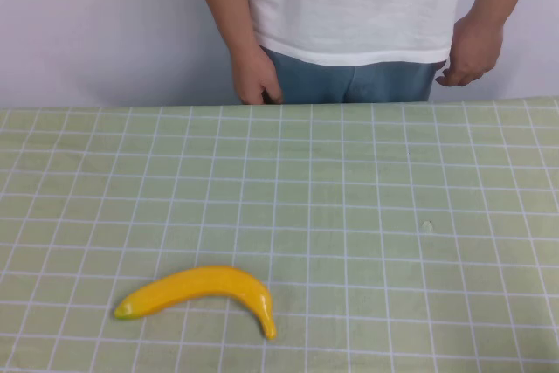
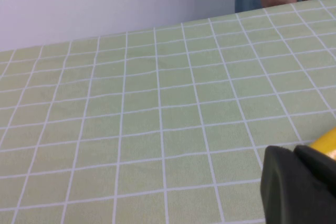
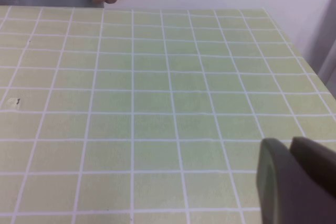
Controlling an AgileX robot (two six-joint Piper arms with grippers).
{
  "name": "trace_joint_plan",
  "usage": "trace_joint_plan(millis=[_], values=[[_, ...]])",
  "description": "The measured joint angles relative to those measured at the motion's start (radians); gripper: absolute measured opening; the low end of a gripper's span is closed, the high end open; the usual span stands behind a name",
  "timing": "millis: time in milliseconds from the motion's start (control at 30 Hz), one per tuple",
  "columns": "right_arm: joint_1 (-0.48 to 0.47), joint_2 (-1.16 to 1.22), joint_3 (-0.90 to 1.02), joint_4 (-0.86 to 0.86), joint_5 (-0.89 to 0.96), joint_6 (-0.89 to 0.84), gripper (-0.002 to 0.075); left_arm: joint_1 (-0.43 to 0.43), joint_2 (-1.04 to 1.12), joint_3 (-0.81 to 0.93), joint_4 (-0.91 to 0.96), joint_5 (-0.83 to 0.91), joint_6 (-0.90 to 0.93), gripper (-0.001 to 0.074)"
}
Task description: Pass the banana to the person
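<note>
Looking down from the high view, we see the banana [image 1: 199, 293] lying flat on the table [image 1: 367, 216], on the robot's left half and close to the near edge. Its greenish tip points toward the left and its thin stem end curls toward the near edge. Nothing touches it, and the checked green cloth around it lies bare on every side.

Across the table, the person [image 1: 358, 15] stands just behind the far edge, in a white T-shirt and blue jeans. Both bare forearms hang down, with one hand [image 1: 256, 78] near the far edge toward the robot's left and the other hand [image 1: 470, 51] further to the robot's right. A wide run of open cloth separates them from the banana. A small pale speck [image 1: 427, 226] sits on the cloth on the robot's right half.

Neither arm shows in the high view. In the left wrist view we find only a dark part of the left hand [image 2: 296, 187] at the frame's corner, with a sliver of yellow just beside it; we cannot tell how far it is open. In the right wrist view a dark part of the right hand [image 3: 294, 182] hangs over bare cloth, and again we cannot tell its opening.
</note>
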Motion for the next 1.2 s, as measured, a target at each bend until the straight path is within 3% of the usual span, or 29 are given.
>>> trace_joint_plan(millis=[900,1000,1200], values=[[0.0,0.0,0.0,0.0,0.0,0.0,-0.0007,0.0,0.0,0.002,0.0,-0.042,0.0,-0.0004],[0.0,0.0,0.0,0.0,0.0,0.0,-0.0008,0.0,0.0,0.002,0.0,-0.134,0.0,-0.0004],[0.0,0.0,0.0,0.0,0.0,0.0,-0.0007,0.0,0.0,0.002,0.0,-0.515,-0.034,-0.0004]])
